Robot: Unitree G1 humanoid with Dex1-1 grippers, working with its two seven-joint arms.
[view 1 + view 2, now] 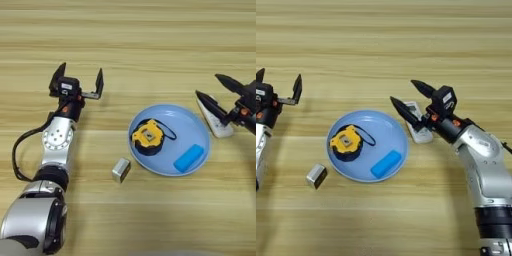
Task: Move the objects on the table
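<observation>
The bright blue bar (189,158) lies inside a light blue plate (192,123), at its near right part. A yellow and black tape measure (147,136) rests in the plate's left half. The white remote (417,123) lies on the table (150,45) just right of the plate, partly hidden by my right gripper (406,98), which stands open above it with one finger over the remote. My left gripper (77,81) is open and empty, far left of the plate.
A small grey metal block (121,170) sits on the wood just left of the plate's near edge. My left arm (55,150) stretches along the left side, and the right arm (481,160) along the right side.
</observation>
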